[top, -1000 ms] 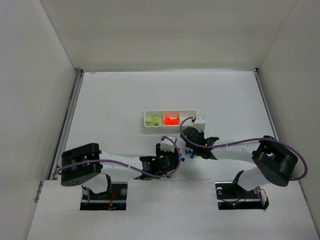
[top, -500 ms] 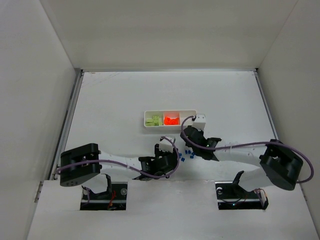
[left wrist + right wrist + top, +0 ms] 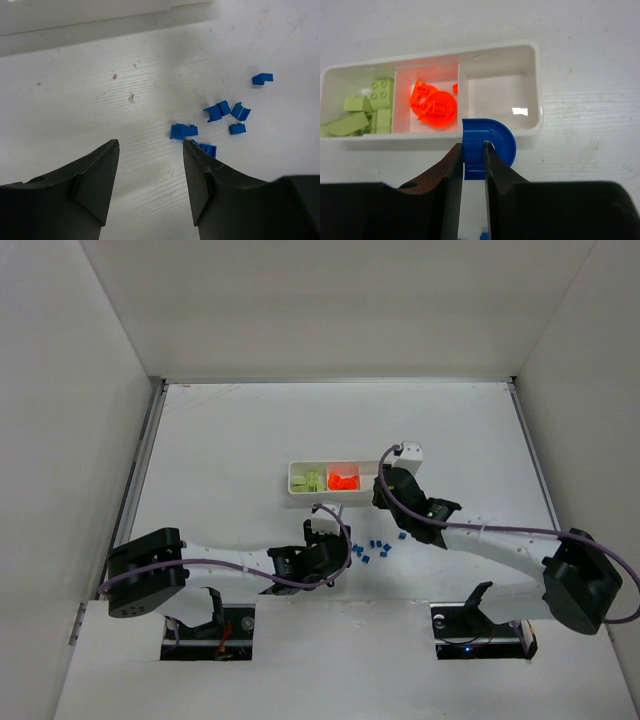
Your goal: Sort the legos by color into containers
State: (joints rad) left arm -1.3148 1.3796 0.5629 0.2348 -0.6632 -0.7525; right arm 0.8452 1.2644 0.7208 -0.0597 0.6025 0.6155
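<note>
The white three-compartment tray (image 3: 536, 70) holds lime green bricks (image 3: 372, 107) in its left part, orange bricks (image 3: 434, 105) in the middle, and nothing in the right part; it also shows in the top view (image 3: 297, 492). My right gripper (image 3: 473, 150) is shut on a curved blue brick (image 3: 490, 140), held just in front of the tray's near wall. Several small blue bricks (image 3: 220, 120) lie loose on the table; they also show in the top view (image 3: 375, 548). My left gripper (image 3: 151, 150) is open and empty, low over the table just left of them.
White walls enclose the table on three sides (image 3: 100, 440). The right arm (image 3: 480, 535) stretches diagonally from its base to the tray's right end. The left arm (image 3: 230, 565) lies low along the near edge.
My right gripper has risen from the blue pile with the curved blue brick and moved toward the tray's right end. My left gripper has shifted slightly left.
</note>
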